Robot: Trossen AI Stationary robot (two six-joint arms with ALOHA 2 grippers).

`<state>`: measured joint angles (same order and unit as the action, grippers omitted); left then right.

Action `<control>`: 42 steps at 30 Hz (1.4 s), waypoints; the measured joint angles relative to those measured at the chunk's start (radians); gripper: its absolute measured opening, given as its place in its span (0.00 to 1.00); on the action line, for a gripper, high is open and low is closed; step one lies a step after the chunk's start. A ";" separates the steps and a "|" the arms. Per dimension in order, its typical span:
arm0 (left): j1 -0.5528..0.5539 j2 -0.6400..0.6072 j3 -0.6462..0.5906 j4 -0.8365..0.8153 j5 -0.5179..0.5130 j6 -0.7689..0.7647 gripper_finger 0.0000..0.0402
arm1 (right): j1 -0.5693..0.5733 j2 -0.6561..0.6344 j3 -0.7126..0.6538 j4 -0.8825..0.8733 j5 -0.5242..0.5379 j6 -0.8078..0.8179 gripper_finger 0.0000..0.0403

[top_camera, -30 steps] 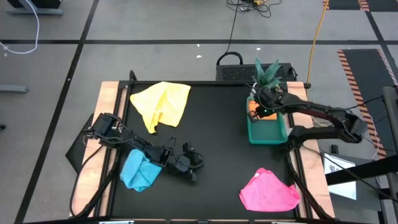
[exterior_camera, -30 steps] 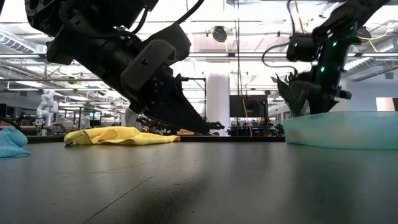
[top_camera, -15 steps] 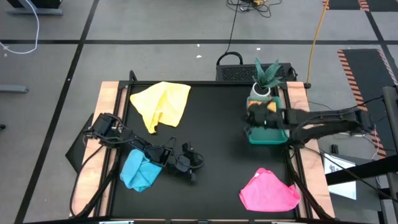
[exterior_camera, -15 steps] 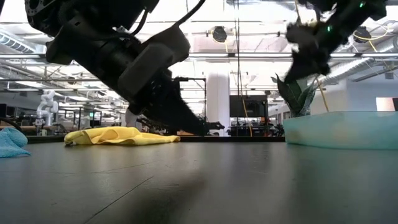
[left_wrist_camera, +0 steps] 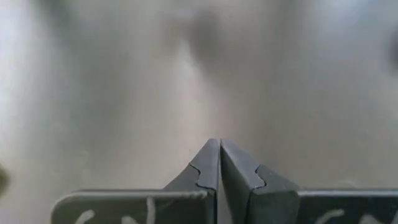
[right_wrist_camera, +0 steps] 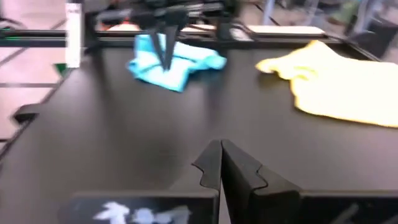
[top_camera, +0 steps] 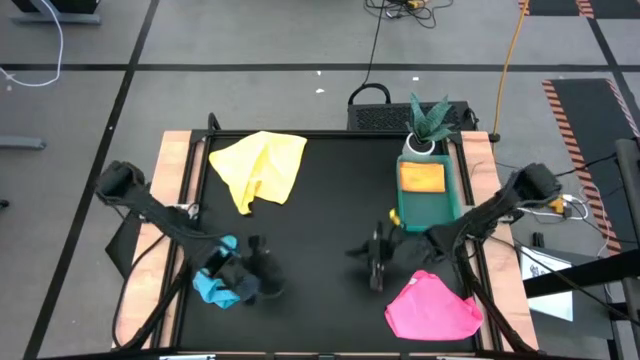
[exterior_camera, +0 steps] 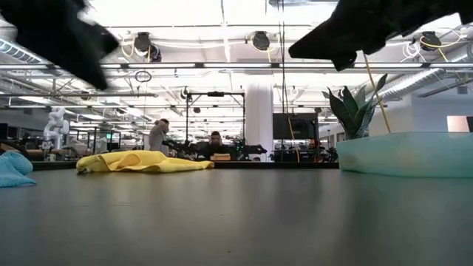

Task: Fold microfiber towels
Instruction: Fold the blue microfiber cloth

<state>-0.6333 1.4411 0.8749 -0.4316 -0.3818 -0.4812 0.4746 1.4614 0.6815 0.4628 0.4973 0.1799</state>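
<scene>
table [top_camera: 330, 210]: black top, wood strips along the left and right edges
left gripper [top_camera: 262, 282]: low over the table near the front edge, left of centre, just beside the light blue towel; fingers [left_wrist_camera: 205, 171] pressed together, nothing between them, only a blurry pale grey surface ahead in the left wrist view
right gripper [top_camera: 374, 262]: over the table near the front edge, right of centre, between the green tray and the pink towel, pointing toward the left side; fingers [right_wrist_camera: 211, 163] pressed together, holding nothing
light blue towel [top_camera: 215, 280]: crumpled heap near the front-left corner, partly under the left arm; also seen across the table in the right wrist view [right_wrist_camera: 174, 62], with the left gripper hanging just above it
yellow towel [top_camera: 262, 165]: lying loose and rumpled near the back-left corner, apart from both grippers; flat heap in the low view [exterior_camera: 144, 161]
second yellow towel [top_camera: 422, 177]: folded orange-yellow square lying inside the green tray
pink towel [top_camera: 432, 308]: bunched near the front-right corner, just in front of the right gripper, contact cannot tell
green tray [top_camera: 452, 212]: by the right edge, toward the back; its pale wall shows in the low view [exterior_camera: 406, 154]
potted plant [top_camera: 428, 125]: at the back-right corner, right behind the tray
people [exterior_camera: 185, 140]: two, in the room far behind the table, low view only
</scene>
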 joint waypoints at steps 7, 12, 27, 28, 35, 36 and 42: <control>-0.104 -0.026 0.000 -0.142 0.095 -0.071 0.07 | 0.082 0.141 0.000 0.193 0.000 -0.019 0.00; -0.052 -0.020 0.000 -0.223 0.179 -0.172 0.23 | 0.111 0.174 0.000 0.233 0.000 -0.017 0.00; 0.129 -0.020 -0.172 -0.065 0.350 -0.061 0.47 | 0.124 0.174 -0.001 0.243 0.001 -0.020 0.00; 0.127 -0.020 -0.185 -0.046 0.355 -0.042 0.46 | 0.124 0.174 -0.001 0.243 0.001 -0.020 0.00; 0.114 -0.022 -0.276 0.037 0.341 -0.026 0.32 | 0.124 0.174 -0.001 0.244 0.001 -0.017 0.00; 0.114 -0.023 -0.281 0.037 0.333 -0.034 0.29 | 0.124 0.174 -0.001 0.243 0.001 -0.017 0.00; 0.112 -0.022 -0.289 0.091 0.325 0.000 0.08 | 0.124 0.174 -0.001 0.244 0.001 -0.010 0.00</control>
<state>-0.5213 1.4194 0.5856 -0.3407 -0.0572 -0.4816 0.5983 1.6352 0.6807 0.7067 0.4980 0.1695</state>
